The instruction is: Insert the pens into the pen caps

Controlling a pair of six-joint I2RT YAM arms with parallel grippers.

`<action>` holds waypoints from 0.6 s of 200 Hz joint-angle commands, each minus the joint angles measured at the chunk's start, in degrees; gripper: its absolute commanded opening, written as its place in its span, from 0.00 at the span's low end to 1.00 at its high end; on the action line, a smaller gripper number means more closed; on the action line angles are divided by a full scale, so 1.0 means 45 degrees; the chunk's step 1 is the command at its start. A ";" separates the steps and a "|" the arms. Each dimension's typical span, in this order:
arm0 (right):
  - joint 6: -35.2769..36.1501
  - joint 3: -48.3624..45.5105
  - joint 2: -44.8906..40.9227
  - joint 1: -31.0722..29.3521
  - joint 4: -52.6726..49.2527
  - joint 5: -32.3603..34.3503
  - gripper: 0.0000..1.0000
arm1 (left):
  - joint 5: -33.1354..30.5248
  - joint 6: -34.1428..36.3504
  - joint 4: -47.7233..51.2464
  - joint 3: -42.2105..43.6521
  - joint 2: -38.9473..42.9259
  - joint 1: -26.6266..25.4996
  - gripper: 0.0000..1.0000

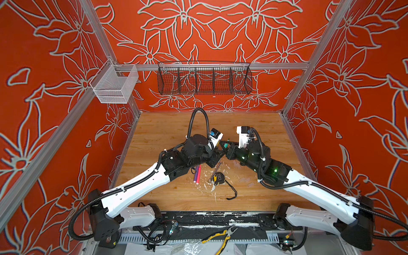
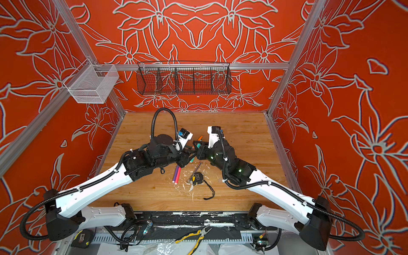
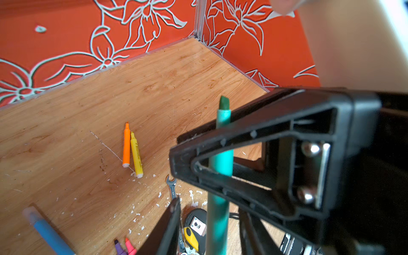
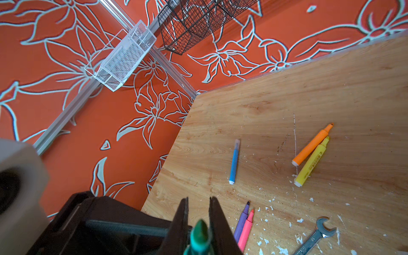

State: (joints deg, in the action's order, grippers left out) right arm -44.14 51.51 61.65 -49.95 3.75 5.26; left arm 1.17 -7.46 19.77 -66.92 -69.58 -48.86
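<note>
My right gripper (image 4: 199, 201) is shut on the green pen (image 4: 199, 235), which stands between its jaws with the dark tip outward. In the left wrist view the same green pen (image 3: 223, 117) passes through between the fingers of my left gripper (image 3: 209, 209), which stand open with gaps beside the barrel. Both top views show the two grippers meeting at mid-table, the right gripper (image 1: 224, 144) just behind the left gripper (image 1: 218, 154). On the wood lie an orange pen (image 4: 312, 144), a yellow pen (image 4: 311, 162), a purple pen (image 4: 241, 218) and a pink pen (image 4: 246, 229). The blue pen (image 4: 234, 161) carries a clear pen cap (image 4: 237, 143).
A grey wrench (image 4: 315, 236) and a yellow-and-black tape measure (image 1: 218, 178) with its black strap lie among white flecks near the table's middle. A black wire basket (image 1: 204, 79) hangs on the back rail and a white mesh basket (image 1: 114, 85) on the left rail. Yellow pliers (image 1: 220, 237) lie below the front edge.
</note>
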 commanded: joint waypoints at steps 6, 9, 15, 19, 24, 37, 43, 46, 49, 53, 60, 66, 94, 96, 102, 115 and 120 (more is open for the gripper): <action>-0.0398 -0.0208 -0.0284 -0.0153 0.0766 0.0140 0.06 | 0.0087 0.0096 -0.0438 0.0027 -0.0187 -0.0060 0.45; -0.0405 -0.0229 -0.0282 -0.0150 0.0778 0.0140 0.05 | 0.0101 0.0113 -0.0430 0.0026 -0.0197 -0.0060 0.45; -0.0421 -0.0236 -0.0310 -0.0168 0.0824 0.0160 0.06 | 0.0111 0.0133 -0.0428 0.0007 -0.0230 -0.0060 0.45; -0.0440 -0.0253 -0.0304 -0.0169 0.0860 0.0160 0.06 | 0.0111 0.0135 -0.0416 0.0004 -0.0257 -0.0060 0.46; -0.0463 -0.0273 -0.0323 -0.0183 0.0918 0.0165 0.06 | 0.0111 0.0154 -0.0428 -0.0012 -0.0289 -0.0060 0.46; -0.0533 -0.0360 -0.0351 -0.0188 0.1121 0.0160 0.06 | 0.0121 0.0195 -0.0428 -0.0031 -0.0342 -0.0065 0.47; -0.0579 -0.0398 -0.0367 -0.0200 0.1223 0.0160 0.06 | 0.0131 0.0209 -0.0406 -0.0032 -0.0375 -0.0060 0.47; -0.0606 -0.0409 -0.0370 -0.0207 0.1277 0.0145 0.06 | 0.0131 0.0213 -0.0409 -0.0042 -0.0387 -0.0070 0.47; -0.0636 -0.0437 -0.0361 -0.0208 0.1325 0.0141 0.06 | 0.0123 0.0213 -0.0404 -0.0051 -0.0396 -0.0061 0.47; -0.0645 -0.0459 -0.0369 -0.0208 0.1384 0.0145 0.05 | 0.0131 0.0213 -0.0394 -0.0052 -0.0420 -0.0065 0.47; -0.0676 -0.0454 -0.0365 -0.0208 0.1422 0.0141 0.06 | 0.0150 0.0232 -0.0389 -0.0071 -0.0435 -0.0060 0.47; -0.0729 -0.0486 -0.0360 -0.0217 0.1442 0.0158 0.06 | 0.0150 0.0252 -0.0389 -0.0071 -0.0432 -0.0060 0.47; -0.1025 -0.0720 -0.0460 -0.0227 0.1785 0.0323 0.06 | 0.0073 0.0311 -0.0436 -0.0013 -0.0440 -0.0060 0.45; -0.1059 -0.0757 -0.0487 -0.0227 0.1814 0.0342 0.06 | 0.0063 0.0311 -0.0460 -0.0013 -0.0437 -0.0060 0.44; -0.1120 -0.0844 -0.0510 -0.0228 0.1892 0.0402 0.06 | 0.0025 0.0329 -0.0467 -0.0013 -0.0440 -0.0060 0.42; -0.1291 -0.0980 -0.0589 -0.0227 0.2006 0.0547 0.06 | -0.0044 0.0331 -0.0467 -0.0023 -0.0474 -0.0060 0.37; -0.1366 -0.1036 -0.0634 -0.0227 0.2064 0.0596 0.06 | -0.0063 0.0349 -0.0459 -0.0013 -0.0479 -0.0061 0.34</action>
State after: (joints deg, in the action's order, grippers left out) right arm -47.59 48.34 60.31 -50.59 9.93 5.69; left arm 1.23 -7.09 18.79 -66.92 -71.37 -48.86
